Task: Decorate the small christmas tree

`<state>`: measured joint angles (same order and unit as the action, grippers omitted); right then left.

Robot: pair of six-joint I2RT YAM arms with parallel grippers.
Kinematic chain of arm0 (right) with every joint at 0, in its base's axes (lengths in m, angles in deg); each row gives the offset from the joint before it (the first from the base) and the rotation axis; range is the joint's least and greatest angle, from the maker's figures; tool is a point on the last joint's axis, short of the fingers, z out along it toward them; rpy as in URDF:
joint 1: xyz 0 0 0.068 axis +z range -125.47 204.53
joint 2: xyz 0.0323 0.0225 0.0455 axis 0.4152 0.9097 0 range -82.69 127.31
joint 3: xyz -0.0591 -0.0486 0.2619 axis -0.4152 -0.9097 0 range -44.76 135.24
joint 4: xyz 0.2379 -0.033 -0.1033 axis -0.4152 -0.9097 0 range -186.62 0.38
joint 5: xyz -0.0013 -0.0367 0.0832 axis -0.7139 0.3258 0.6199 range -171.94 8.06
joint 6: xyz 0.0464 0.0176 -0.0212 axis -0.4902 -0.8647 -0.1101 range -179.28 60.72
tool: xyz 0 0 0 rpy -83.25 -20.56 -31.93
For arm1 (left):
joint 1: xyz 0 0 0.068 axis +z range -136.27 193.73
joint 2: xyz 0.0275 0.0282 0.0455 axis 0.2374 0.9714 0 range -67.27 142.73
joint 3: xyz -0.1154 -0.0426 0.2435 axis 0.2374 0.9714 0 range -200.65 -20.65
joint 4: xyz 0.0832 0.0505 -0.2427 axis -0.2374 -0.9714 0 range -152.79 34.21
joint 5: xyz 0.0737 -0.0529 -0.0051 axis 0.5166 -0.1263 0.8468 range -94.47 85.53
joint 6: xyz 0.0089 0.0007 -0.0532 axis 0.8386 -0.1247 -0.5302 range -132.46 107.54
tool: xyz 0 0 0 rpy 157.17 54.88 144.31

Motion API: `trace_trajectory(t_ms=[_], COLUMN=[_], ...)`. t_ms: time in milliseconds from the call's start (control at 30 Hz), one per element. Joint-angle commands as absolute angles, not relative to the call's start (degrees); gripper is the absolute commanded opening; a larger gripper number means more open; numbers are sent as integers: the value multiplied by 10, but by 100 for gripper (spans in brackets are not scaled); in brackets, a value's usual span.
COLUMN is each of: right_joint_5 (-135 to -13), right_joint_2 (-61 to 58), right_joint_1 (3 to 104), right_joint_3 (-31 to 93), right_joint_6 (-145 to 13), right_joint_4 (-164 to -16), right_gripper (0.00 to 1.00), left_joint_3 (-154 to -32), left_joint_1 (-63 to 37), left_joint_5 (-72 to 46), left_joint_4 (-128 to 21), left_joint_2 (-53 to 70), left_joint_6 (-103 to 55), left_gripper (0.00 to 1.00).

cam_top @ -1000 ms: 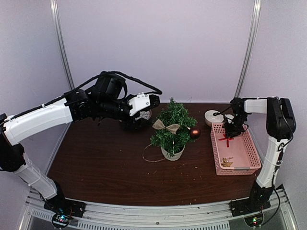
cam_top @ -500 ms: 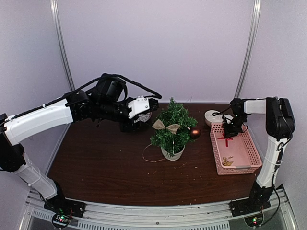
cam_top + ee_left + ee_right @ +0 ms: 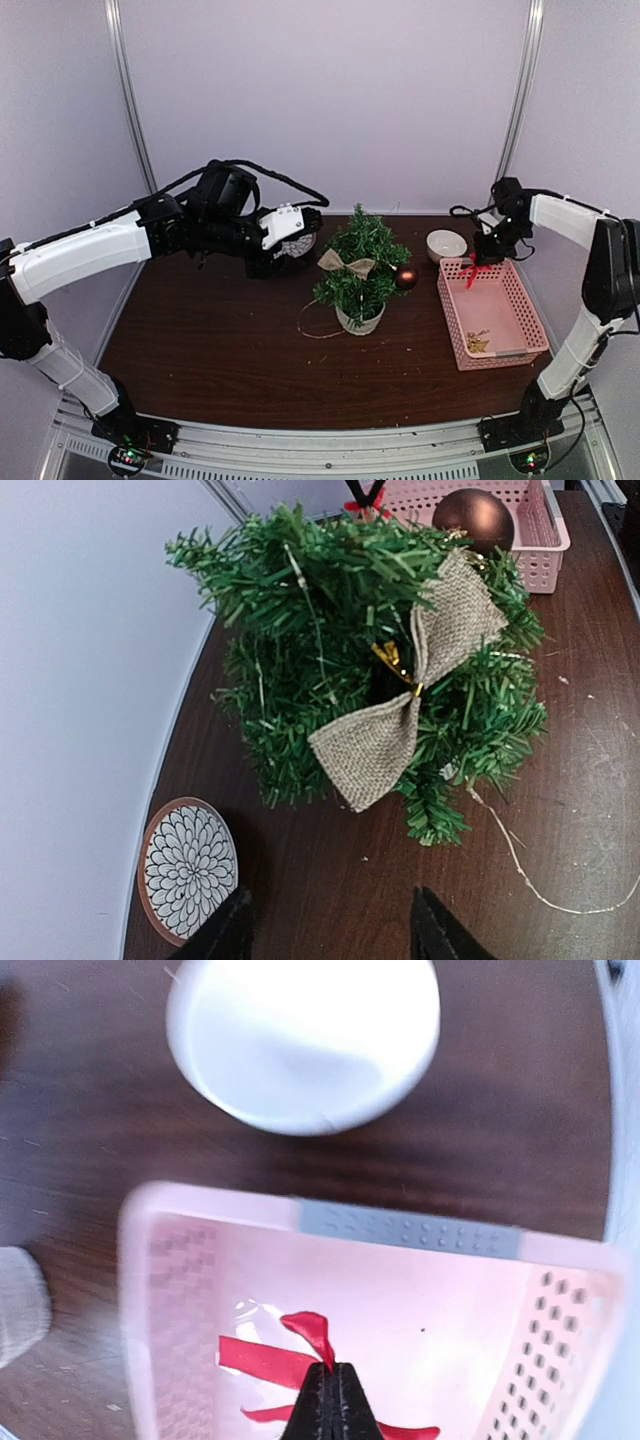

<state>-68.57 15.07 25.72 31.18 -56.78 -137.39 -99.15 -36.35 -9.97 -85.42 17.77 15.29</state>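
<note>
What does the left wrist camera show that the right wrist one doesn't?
Left wrist only: the small christmas tree with a burlap bow, a brown bauble and a patterned coaster. Right wrist only: the white bowl. Both: the pink basket, the table, and the right pincer shut on the red ribbon, just a sliver in the left view.

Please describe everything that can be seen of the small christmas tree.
The small christmas tree is a bushy, dark-green artificial fir with tinsel-like needles. It stands upright in a white round pot near the middle of the dark brown table. A burlap bow with a small gold centre sits on the branches that face the left arm. A dark reddish-brown ball hangs low at the tree's right edge. Nothing holds the tree.
</note>
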Motion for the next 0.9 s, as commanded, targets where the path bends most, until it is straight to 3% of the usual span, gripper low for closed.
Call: trace_trajectory(t_ms=[0, 267, 500, 867], right_joint_5=[-670, -643, -646, -621], right_joint_2=[67, 47, 87, 18], right_joint_1=[300, 446, 577, 593], right_joint_3=[399, 612, 721, 611], right_joint_6=[-583, -572, -602, -636], right_joint_4=[-1424, -1457, -1431, -1409], right_gripper=[0, 0, 0, 0], left_joint_3=[-978, -961, -941, -836], left_joint_1=[-349, -326, -324, -295], left_joint_5=[-101, -92, -88, -117], left_joint_4=[-803, -783, -775, -712], left_joint_2=[148, 134, 121, 96], left_joint_6=[115, 76, 62, -61], left_gripper=[54, 55, 55, 54])
